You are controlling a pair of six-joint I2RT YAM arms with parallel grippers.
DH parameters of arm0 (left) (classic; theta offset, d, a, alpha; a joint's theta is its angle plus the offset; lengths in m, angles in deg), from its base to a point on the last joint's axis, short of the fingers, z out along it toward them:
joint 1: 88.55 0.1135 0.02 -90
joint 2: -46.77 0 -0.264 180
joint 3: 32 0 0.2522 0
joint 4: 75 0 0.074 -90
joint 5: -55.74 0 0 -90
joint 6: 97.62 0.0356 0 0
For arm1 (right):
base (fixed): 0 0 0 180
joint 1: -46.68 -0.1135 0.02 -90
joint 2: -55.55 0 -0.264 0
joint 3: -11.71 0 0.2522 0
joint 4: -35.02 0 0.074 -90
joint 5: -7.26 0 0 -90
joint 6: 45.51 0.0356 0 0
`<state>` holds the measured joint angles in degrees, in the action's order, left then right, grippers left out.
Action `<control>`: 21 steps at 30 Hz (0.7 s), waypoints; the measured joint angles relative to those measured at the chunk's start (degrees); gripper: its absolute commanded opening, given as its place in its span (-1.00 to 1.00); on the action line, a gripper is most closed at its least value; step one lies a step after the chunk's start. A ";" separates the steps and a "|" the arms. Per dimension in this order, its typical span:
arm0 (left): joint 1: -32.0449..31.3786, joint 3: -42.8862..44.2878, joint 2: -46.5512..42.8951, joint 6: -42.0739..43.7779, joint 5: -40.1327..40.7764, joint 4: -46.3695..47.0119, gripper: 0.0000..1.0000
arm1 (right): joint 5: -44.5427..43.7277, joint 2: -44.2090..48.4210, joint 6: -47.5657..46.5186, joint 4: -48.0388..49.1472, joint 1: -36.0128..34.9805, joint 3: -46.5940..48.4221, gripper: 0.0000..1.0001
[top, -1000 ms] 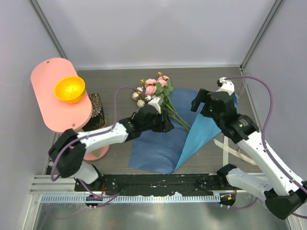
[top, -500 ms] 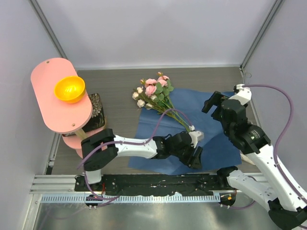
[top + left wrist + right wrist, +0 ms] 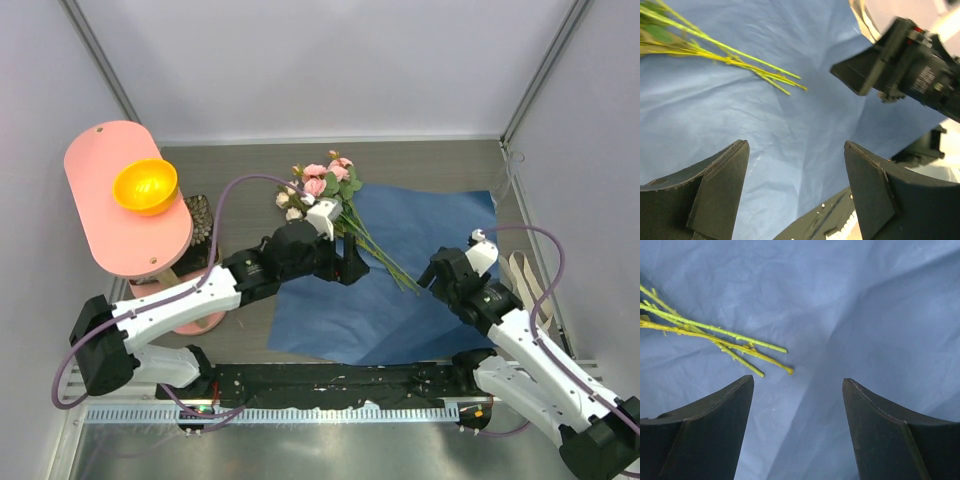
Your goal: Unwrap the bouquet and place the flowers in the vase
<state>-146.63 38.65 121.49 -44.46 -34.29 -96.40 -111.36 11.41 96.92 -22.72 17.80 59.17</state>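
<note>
- Two claws, both with jaws spread wide and nothing held between them.
- The left claw [image 3: 795, 150] hangs over the blue wrapping paper [image 3: 400, 310], its fingers clear of the sheet in its own wrist view.
- From the top view, that claw sits just on the near side of the green stems [image 3: 385, 258], about midway along them.
- The right claw [image 3: 797, 385] points down at the same paper, with the cut stem ends lying just ahead of its left finger and not between the fingers.
- The two claws face each other across the stem ends, close but apart; the right claw's black body shows at the upper right of the left wrist view.
- The paper lies opened out flat and creased on the counter [image 3: 240, 170], no longer a cone.
- The flowers [image 3: 325, 185], small pink and cream roses with green leaves, lie on their side. The heads rest off the paper's far left corner on the bare counter, and the stems run diagonally across the sheet toward the right claw.
- A cream ribbon [image 3: 520, 275] lies loose on the counter off the paper's right edge.
- The vase [image 3: 507, 180], clear glass and hard to make out, stands upright near the right wall, well apart from the flowers.
- At the far left, an orange bowl [image 3: 145, 185] sits on a pink stand [image 3: 110, 240], with a dark patterned cup [image 3: 203, 225] beside it.
</note>
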 measured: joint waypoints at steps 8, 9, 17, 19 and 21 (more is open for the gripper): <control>3.34 -1.81 -0.90 -1.99 0.90 -3.80 0.66 | 6.32 -11.69 -19.02 13.00 0.24 6.25 0.23; 3.34 -2.84 -1.25 -2.40 0.92 -3.78 0.66 | 7.76 -15.76 -22.25 15.76 0.24 8.63 0.12; 3.30 -11.32 -9.51 -6.38 0.92 -4.50 0.67 | 18.16 -50.69 -42.80 27.23 0.28 28.68 -0.07; 3.30 -12.85 -11.74 -7.06 0.92 -4.39 0.67 | 19.32 -56.78 -47.23 26.97 0.24 32.15 -0.07; 3.30 -14.23 -13.29 -7.82 0.87 -4.31 0.67 | 19.85 -61.61 -50.93 26.47 0.09 35.34 -0.06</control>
<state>-143.33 24.42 108.20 -52.28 -33.41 -100.71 -91.52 -50.21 45.99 3.74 17.88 94.51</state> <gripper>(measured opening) 0.834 0.466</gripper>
